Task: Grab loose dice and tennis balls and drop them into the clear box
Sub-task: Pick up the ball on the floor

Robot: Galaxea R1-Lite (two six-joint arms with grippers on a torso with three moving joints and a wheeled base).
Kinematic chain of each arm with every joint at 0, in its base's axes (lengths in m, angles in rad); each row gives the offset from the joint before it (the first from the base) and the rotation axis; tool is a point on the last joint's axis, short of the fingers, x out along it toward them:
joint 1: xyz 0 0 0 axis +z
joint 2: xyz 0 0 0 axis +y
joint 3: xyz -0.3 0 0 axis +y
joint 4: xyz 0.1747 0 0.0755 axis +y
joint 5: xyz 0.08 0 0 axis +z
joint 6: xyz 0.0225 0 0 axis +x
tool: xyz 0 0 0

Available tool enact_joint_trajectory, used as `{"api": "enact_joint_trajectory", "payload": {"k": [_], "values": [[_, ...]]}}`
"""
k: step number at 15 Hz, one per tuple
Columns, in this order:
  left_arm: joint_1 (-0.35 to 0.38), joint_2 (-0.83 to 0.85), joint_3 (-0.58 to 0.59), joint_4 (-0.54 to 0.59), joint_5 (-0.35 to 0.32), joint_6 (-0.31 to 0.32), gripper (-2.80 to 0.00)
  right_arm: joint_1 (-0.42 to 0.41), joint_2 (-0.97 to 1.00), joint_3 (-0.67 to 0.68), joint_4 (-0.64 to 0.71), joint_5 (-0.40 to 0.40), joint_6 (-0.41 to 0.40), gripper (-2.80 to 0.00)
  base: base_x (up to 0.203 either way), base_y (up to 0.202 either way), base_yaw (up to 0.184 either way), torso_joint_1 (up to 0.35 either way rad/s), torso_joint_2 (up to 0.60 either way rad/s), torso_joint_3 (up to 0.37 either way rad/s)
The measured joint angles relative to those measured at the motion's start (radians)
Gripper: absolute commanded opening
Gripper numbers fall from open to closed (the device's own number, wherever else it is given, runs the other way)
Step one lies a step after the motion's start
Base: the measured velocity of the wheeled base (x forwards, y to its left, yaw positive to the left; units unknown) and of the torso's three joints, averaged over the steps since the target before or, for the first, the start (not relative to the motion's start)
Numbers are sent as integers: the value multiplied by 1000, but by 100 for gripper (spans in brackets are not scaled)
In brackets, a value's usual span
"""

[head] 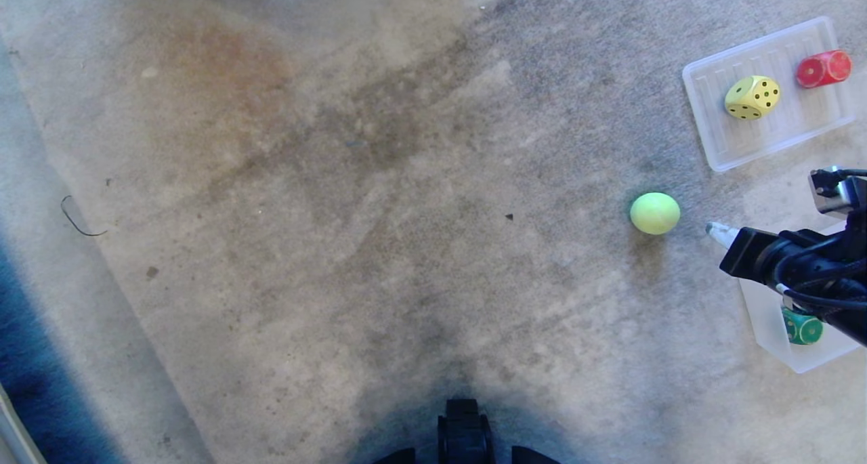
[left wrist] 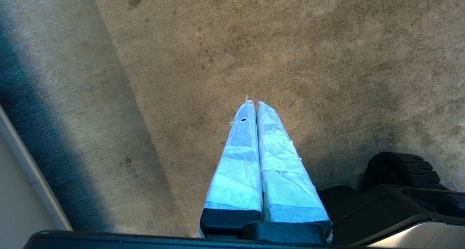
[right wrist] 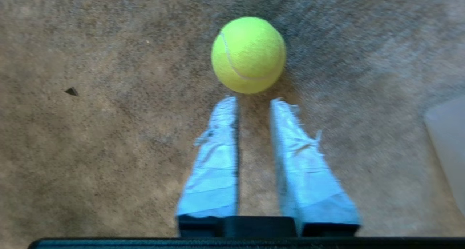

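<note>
At the far left of the head view, a dark blue strip point(head: 27, 355) is seen along the edge of the worn, stained carpet point(head: 339, 213), and a thin curved wire-like scrap point(head: 78, 220) lies near it. In the left wrist view, a pale baseboard point(left wrist: 21, 169) is cut off at the corner, and the left gripper point(left wrist: 253, 103) is shown over bare carpet with its taped fingers pressed together, holding nothing. Part of the robot base point(head: 464, 430) is cropped at the lower edge of the head view. Further right, one tennis ball point(head: 654, 213) rests loose on the carpet. Just beside it, the right gripper point(head: 714, 231) is pointed at the ball; in the right wrist view its fingers point(right wrist: 214, 154) are parted with a narrow gap, nothing is grasped, and the ball point(right wrist: 249, 55) lies just beyond the tips. At upper right, a yellow die point(head: 752, 97) and a red die point(head: 823, 68) lie in a shallow ribbed clear tray point(head: 718, 145). Below, the clear box point(head: 806, 362) is largely hidden by the right arm and cut off by the frame edge; a green die point(head: 803, 328), apparently inside it, is partly covered.
</note>
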Motion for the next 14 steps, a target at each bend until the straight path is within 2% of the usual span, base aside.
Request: {"api": "enact_joint_trajectory", "payload": {"k": [2,7,14], "values": [[0,0,0,0,0,0,-280,8,46,-10,-9,35,22,0,0,0,0,0,0,0],[0,0,0,0,0,0,-280,30,152,-78,-23,40,51,0,0,0,0,0,0,0],[0,0,0,0,0,0,-280,-44,316,-225,-46,36,59,0,0,0,0,0,0,0]]}}
